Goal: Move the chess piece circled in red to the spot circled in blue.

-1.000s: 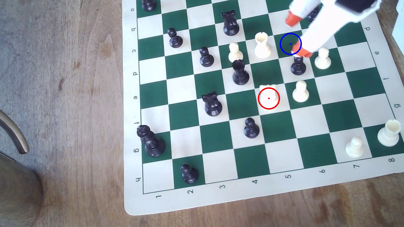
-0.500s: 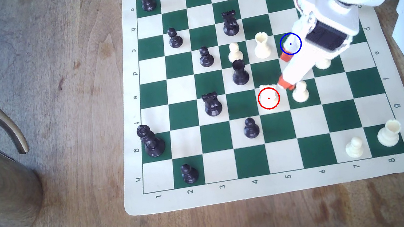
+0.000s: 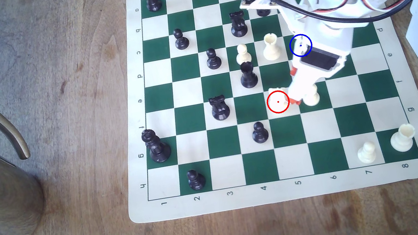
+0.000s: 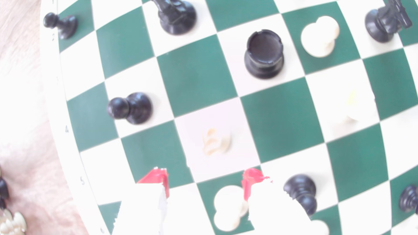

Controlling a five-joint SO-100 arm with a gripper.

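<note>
Fingers (image 4: 207, 180) are spread wide apart right now, both red-tipped, and they've got nothing between them. From the wrist view the chess piece (image 4: 216, 141) sits just ahead of the tips, roughly centred on the gap, standing on its cream square and pretty washed out against it. One red tip is over the dark green square on one side, the other is over the square border next to a cream pawn (image 4: 228, 207) that's right under the arm.

In the exterior view the chess piece (image 3: 278, 97) is inside the red ring on the f5 square, upright as far as I can tell, and the arm's white body comes down from the exterior view's upper right and ends right beside it. A bit of red fingertip (image 3: 297, 102) pokes out between the knight and the cream pawn (image 3: 311, 98) on the next square toward the exterior view's right. Whether a tip actually touches the knight, can't tell.

The spot (image 3: 294, 53) with the blue ring is two rows up and one column to the exterior view's right, mostly covered by the arm. A cream rook (image 3: 270, 46) stands just beside it. Board (image 3: 286, 191) lies flat on the wooden surface (image 3: 73, 133).
</note>
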